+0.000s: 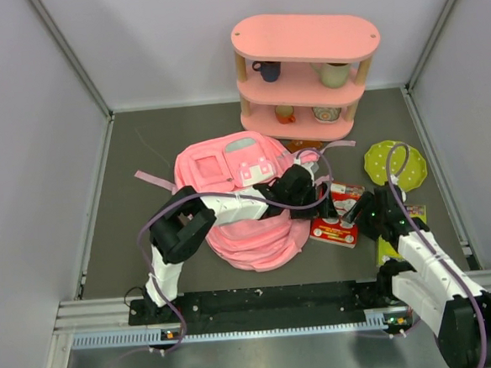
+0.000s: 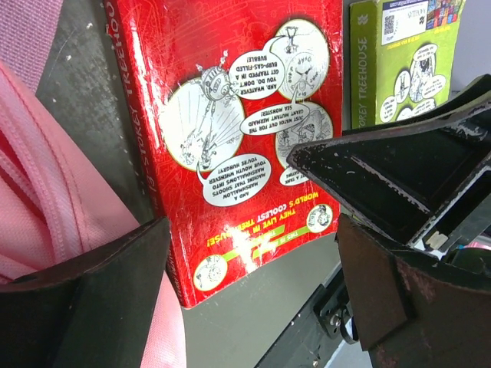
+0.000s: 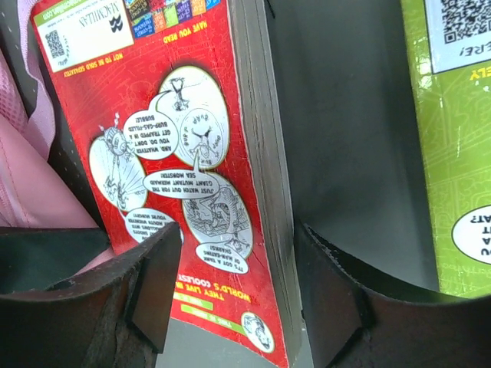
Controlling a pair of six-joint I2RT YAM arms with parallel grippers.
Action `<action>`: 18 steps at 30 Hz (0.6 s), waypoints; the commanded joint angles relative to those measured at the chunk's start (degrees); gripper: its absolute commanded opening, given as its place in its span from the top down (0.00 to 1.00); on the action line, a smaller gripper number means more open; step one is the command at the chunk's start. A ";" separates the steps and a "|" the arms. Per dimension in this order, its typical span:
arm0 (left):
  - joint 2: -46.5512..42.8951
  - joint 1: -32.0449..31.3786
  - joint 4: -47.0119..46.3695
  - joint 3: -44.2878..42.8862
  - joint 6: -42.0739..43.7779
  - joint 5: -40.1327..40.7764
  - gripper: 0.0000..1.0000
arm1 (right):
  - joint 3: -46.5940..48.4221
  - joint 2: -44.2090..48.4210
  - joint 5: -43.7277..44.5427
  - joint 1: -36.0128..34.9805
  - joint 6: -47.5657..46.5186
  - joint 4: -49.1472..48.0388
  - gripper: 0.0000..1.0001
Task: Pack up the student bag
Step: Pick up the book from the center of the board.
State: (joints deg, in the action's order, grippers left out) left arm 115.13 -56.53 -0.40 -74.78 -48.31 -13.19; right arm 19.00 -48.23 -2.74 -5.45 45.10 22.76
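Note:
The student bag (image 1: 238, 193), soft and pink, lies in the middle of the table. Just right of it lies a red book (image 1: 336, 220), back cover up. My left gripper (image 1: 313, 203) reaches over the bag's right side and hovers open above the book's near corner (image 2: 230, 115), with its fingers (image 2: 84, 299) wide apart and bag fabric (image 2: 46, 192) at the left. My right gripper (image 1: 361, 214) straddles the book's page edge (image 3: 265, 153). One finger (image 3: 146, 284) is over the cover and the other (image 3: 337, 299) sits beside the pages, with a gap still showing.
A green book (image 1: 418, 214) (image 3: 453, 138) lies right of the red one. A green dotted plate (image 1: 394, 163) sits behind them. The rigid pink shelf (image 1: 303, 37) with mugs stands at the back. Bag straps (image 1: 157, 180) trail left. White walls enclose the table.

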 commanded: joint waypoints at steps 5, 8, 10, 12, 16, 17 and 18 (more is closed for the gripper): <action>5.63 0.55 -4.24 2.36 0.15 -6.40 0.09 | -1.43 3.31 -3.85 0.44 1.13 -1.76 0.54; 6.16 -0.07 -5.30 2.01 -0.46 -8.34 0.12 | -1.60 5.15 -4.73 0.44 1.39 -2.20 0.64; 6.07 -0.42 -5.57 2.18 -0.55 -8.26 0.12 | -1.69 7.34 -5.60 0.36 1.48 -2.55 0.65; 5.72 -0.42 -5.49 2.27 -0.46 -8.08 0.12 | -1.87 9.37 -6.48 0.44 1.66 -2.64 0.66; 5.46 -0.42 -5.40 2.27 -0.29 -8.08 0.12 | -1.95 13.50 -7.28 0.36 1.30 -3.08 0.79; 5.37 -0.42 -5.40 2.10 -0.38 -8.17 0.13 | -2.13 14.29 -7.19 0.44 1.30 -3.16 0.79; 5.28 -0.42 -5.31 2.18 -0.38 -8.17 0.13 | -2.22 14.30 -7.19 0.44 1.39 -3.16 0.77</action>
State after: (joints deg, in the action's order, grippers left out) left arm 116.75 -55.55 -4.27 -74.46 -49.39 -19.29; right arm 16.71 -36.21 -1.50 -4.56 44.51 25.71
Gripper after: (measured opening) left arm 0.875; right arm 0.220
